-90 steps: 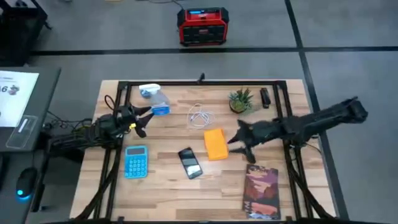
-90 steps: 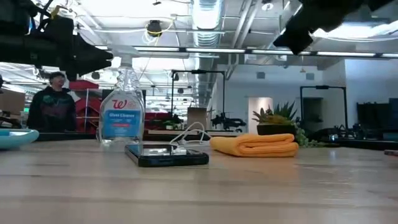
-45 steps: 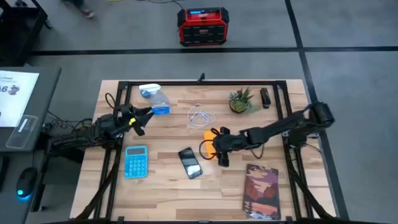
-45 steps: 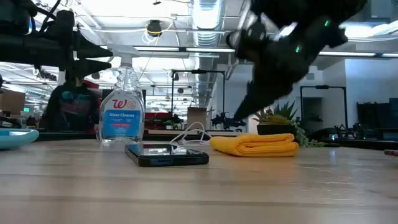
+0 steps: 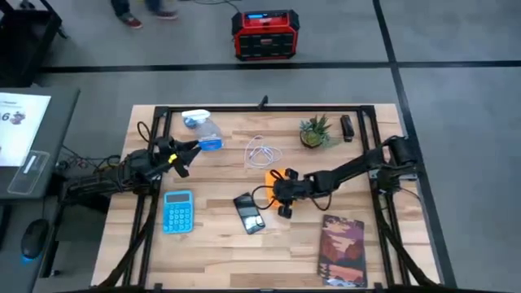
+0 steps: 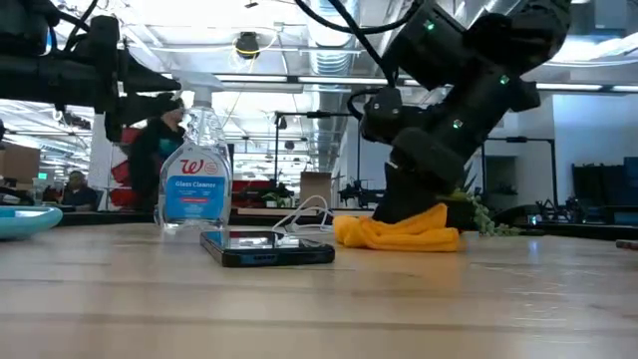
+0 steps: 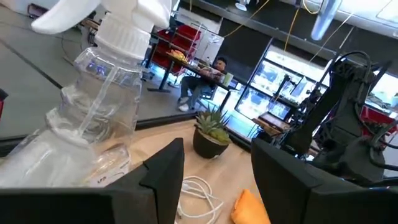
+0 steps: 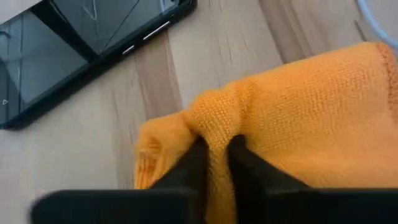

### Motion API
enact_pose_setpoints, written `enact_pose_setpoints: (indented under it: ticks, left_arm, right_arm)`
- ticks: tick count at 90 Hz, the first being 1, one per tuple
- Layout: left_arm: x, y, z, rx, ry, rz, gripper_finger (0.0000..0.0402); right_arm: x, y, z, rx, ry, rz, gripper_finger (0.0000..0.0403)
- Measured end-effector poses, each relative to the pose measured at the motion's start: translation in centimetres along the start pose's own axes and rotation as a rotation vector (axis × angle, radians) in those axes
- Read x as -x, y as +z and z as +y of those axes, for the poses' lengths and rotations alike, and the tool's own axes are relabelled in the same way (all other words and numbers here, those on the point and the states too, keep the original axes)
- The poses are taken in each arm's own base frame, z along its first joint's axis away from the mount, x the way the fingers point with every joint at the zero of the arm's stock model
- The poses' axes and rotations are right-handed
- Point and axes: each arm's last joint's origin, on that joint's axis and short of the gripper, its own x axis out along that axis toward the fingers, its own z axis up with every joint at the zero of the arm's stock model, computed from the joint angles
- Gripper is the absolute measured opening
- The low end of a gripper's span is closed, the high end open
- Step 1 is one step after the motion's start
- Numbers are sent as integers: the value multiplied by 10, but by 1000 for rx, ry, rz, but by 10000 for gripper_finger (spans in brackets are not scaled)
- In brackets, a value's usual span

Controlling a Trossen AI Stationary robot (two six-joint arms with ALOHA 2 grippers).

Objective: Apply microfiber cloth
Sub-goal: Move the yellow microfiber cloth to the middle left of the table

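The orange microfiber cloth [image 5: 272, 176] lies bunched on the table's middle, just right of the black smartphone [image 5: 249, 213]. My right gripper [image 8: 214, 158] stands on the cloth [image 8: 311, 106], shut on it; the arm hides much of the cloth [image 6: 399, 232] from above. In the low view the cloth sits heaped beside the phone [image 6: 267, 249]. My left gripper [image 7: 214, 168] waits open at the table's left, next to the spray bottle [image 7: 93, 112], touching nothing. My right gripper pinches a raised fold of the cloth [image 8: 217, 118] between its two fingers [image 8: 194, 163], at the cloth's end nearest the phone. The fingers point down from above. The rest of the cloth lies slack on the table.
A blue calculator [image 5: 178, 211] lies at the left front and a dark reddish book [image 5: 343, 248] at the right front. A white cable [image 5: 260, 152], a small potted plant [image 5: 314, 133] and the spray bottle [image 5: 202, 130] stand toward the far edge. People show in the room behind.
My right gripper has gone toward the table's left edge and down onto the cloth, and has taken hold of it. The cloth, flat and folded before, is now bunched into a heap and drawn slightly toward the phone.
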Motion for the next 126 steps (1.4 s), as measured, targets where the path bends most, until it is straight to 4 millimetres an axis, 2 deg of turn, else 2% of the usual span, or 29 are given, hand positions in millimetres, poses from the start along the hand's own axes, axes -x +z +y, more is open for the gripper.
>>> enact_pose_setpoints:
  ticks: [11,21,33,45,54,68,76,85,95,103,113,126]
  left_arm:
    - [0,0,0,0,0,0,162]
    - [0,0,0,0,0,0,162]
    - [0,0,0,0,0,0,162]
    - [0,0,0,-2,0,0,162]
    - [0,0,0,-1,0,0,162]
    - [0,0,0,22,-1,2,162]
    - [0,0,0,45,0,3,162]
    - [0,0,0,51,0,3,162]
    - [0,0,0,51,0,4,162]
    - [0,0,0,52,-1,3,162]
    - [0,0,0,52,-1,2,162]
    - [0,0,0,52,-1,2,162]
  right_arm:
    - [17,14,5,11,-5,-37,9]
    - [39,45,20,31,45,-154,4]
    - [59,80,51,86,118,-266,2]
    - [64,116,85,136,178,-368,2]
    - [49,135,107,190,195,-403,1]
    - [2,150,132,242,186,-395,1]
    - [-24,155,138,244,173,-369,6]
    - [-50,152,141,256,155,-280,20]
    - [-70,150,142,268,226,-202,43]
    - [-78,154,142,246,324,-180,67]
    - [-78,160,138,255,413,-171,100]
    - [-53,175,134,320,415,-219,144]
